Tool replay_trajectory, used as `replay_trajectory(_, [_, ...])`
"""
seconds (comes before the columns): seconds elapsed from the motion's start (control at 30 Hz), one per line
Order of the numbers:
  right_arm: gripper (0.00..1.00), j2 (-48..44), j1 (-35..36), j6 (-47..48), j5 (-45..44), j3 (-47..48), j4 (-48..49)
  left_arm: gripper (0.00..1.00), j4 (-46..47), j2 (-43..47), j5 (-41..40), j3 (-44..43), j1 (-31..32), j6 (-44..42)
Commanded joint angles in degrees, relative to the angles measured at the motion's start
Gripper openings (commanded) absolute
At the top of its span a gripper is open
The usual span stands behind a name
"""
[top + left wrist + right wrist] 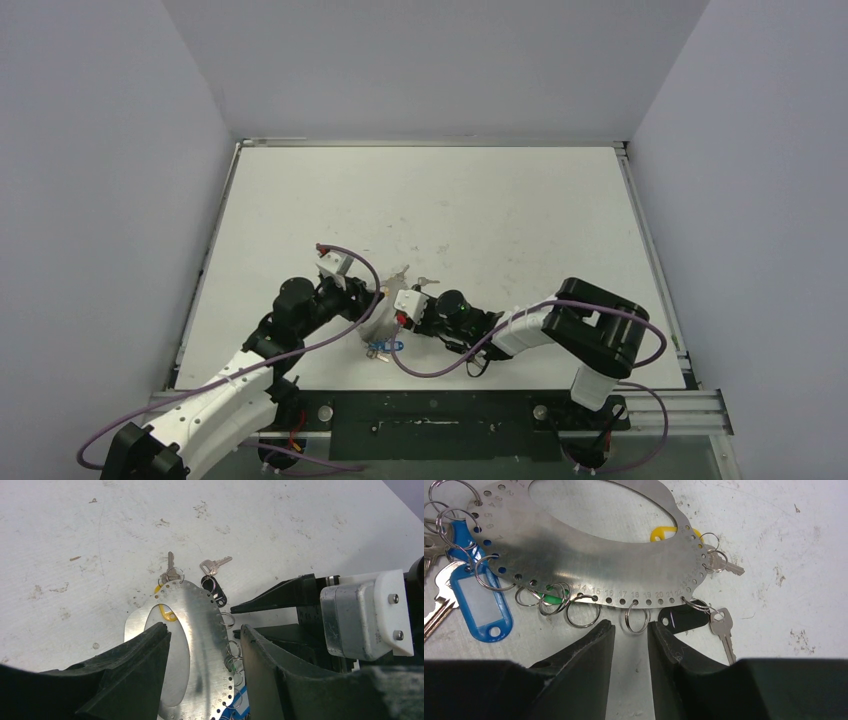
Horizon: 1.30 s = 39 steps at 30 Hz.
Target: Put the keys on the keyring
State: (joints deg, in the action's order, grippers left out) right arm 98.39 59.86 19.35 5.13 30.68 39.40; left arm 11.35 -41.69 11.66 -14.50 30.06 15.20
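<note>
Keyring [589, 545], a flat silvery plate with a large oval cut-out, lies on the white surface [500, 200] between both hands; its edge holes are numbered, 14 to 22 legible along the near edge. Left hand [205, 650] hovers well above the plate, fingers half apart; right hand [631, 640], narrow, has a small split ring [636, 620] between its fingertips. Keys [723, 627] and blue tag [479, 600] hang from rings at the edge.

Top cam overhead; wrist cams close, sharing keyring [589, 555].
</note>
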Motion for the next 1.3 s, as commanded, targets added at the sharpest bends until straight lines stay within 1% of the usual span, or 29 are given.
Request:
replay_trajectory(0.0, [0.29,1.2,0.4,2.5,-0.1,1.6,0.1,0.52,1.1,0.7,-0.6,-0.1,0.2,-0.3])
replay_trajectory(0.13, [0.15,1.4,0.5,3.6,0.2,1.8,-0.6,0.52,1.1,0.7,-0.7,-0.1,0.2,-0.2])
replay_trajectory(0.27, [0.06,1.3,0.4,4.1,0.8,1.9,-0.7,0.52,1.1,0.7,-0.8,-0.2,0.2,-0.1])
replay_trajectory(0.4, [0.0,0.7,0.4,4.5,1.5,1.5,-0.5,0.52,1.1,0.7,-0.8,-0.3,0.2,0.0])
replay_trajectory(0.57, [0.0,-1.2,0.4,4.8,1.5,0.9,-1.1,0.52,1.1,0.7,-0.8,-0.3,0.2,0.0])
replay_trajectory(0.73, [0.0,-5.0,-0.3,5.1,2.0,0.0,-3.0,0.52,1.0,0.6,-1.0,-0.2,0.2,0.1])
replay_trajectory(0.87, [0.0,-8.7,-2.8,3.3,5.3,0.3,-5.9,0.52,1.2,0.3,-0.8,-0.1,0.2,0.1])
replay_trajectory(1.0, [0.01,-10.7,-7.0,-0.2,10.0,0.7,-7.1,0.52,2.0,-0.2,-0.5,0.1,0.2,0.2])
replay_trajectory(1.13, [0.22,-11.0,-8.4,0.7,10.3,1.2,-8.8,0.52,2.5,-0.5,-0.3,0.1,0.2,0.2])
replay_trajectory(1.17, [0.25,-11.0,-8.4,1.2,10.3,1.5,-9.5,0.52,2.5,-0.6,-0.3,0.1,0.2,0.3])
replay_trajectory(1.27, [0.29,-11.1,-8.5,1.7,10.3,2.2,-11.6,0.52,2.4,-0.7,-0.3,0.1,0.2,0.3])
